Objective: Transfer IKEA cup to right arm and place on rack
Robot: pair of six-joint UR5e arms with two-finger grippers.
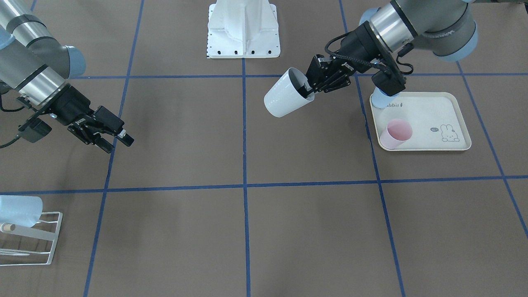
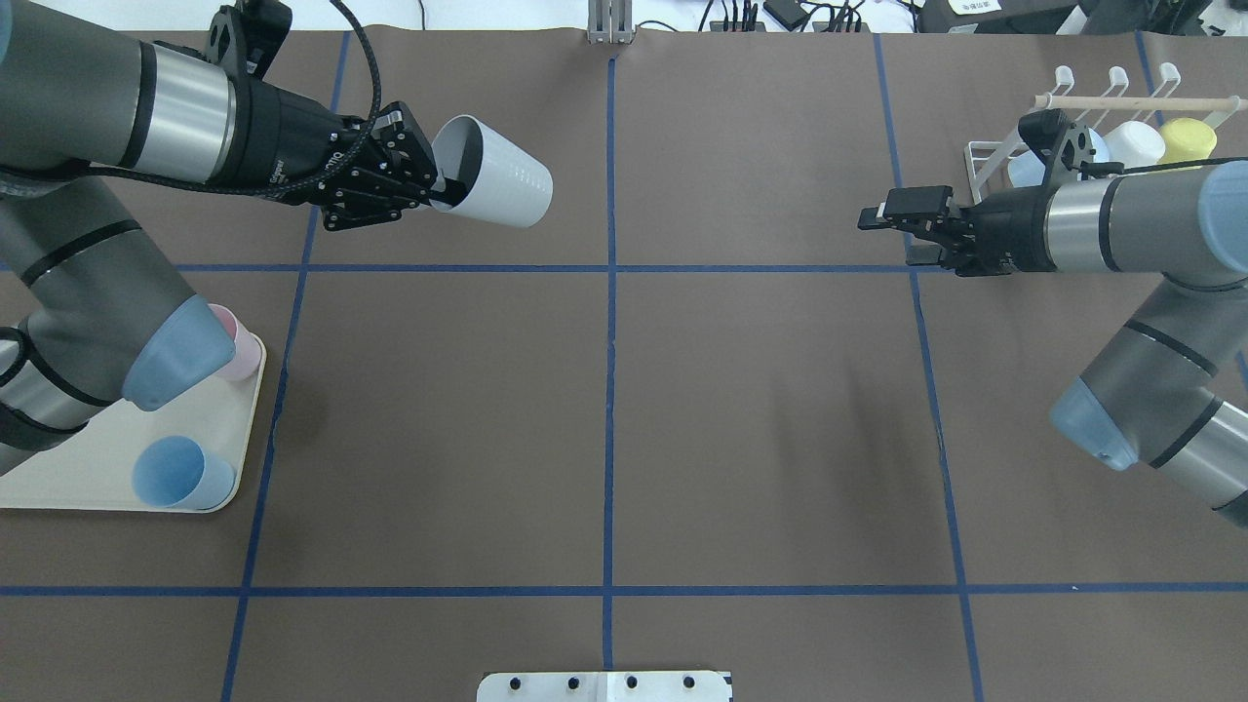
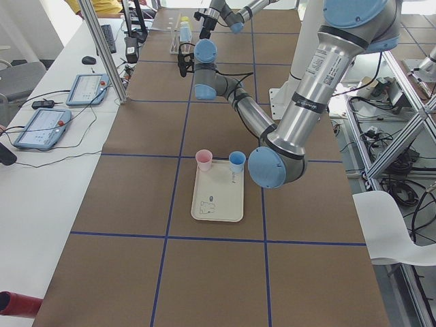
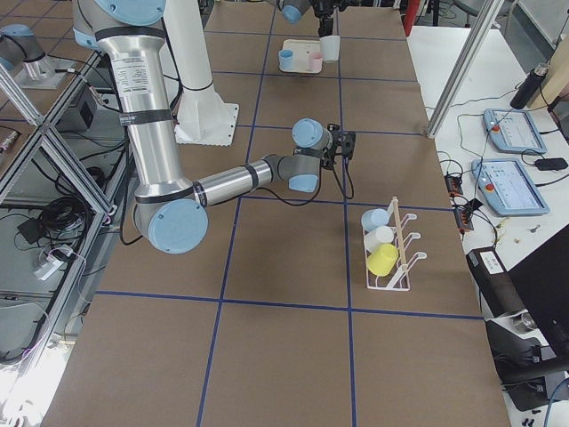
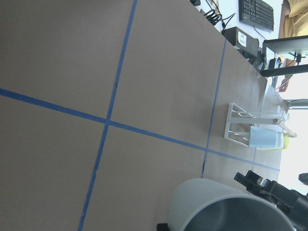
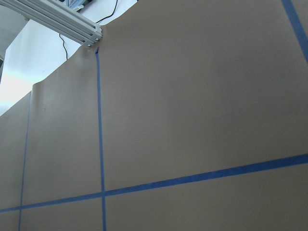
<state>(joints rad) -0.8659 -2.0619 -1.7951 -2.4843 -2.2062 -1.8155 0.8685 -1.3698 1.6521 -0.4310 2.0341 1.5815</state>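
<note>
The IKEA cup [image 2: 499, 181] is white and hangs tilted above the table, mouth toward my left gripper [image 2: 441, 187], which is shut on its rim with one finger inside. The front-facing view shows the same grip: cup [image 1: 284, 99], left gripper [image 1: 308, 89]. The cup's grey rim [image 5: 226, 207] fills the bottom of the left wrist view. The right arm's gripper [image 2: 903, 232] is open and empty, far across the table from the cup and pointing toward it; it shows too in the front view [image 1: 117, 144]. The white wire rack [image 2: 985, 161] stands just behind the right gripper.
Blue, white and yellow cups hang on the rack [image 4: 396, 258]. A cream rabbit-print tray [image 1: 416, 111] under the left arm holds a pink cup [image 1: 396, 134] and a blue cup [image 2: 180, 473]. The robot's white base [image 1: 243, 29] sits at the table's edge.
</note>
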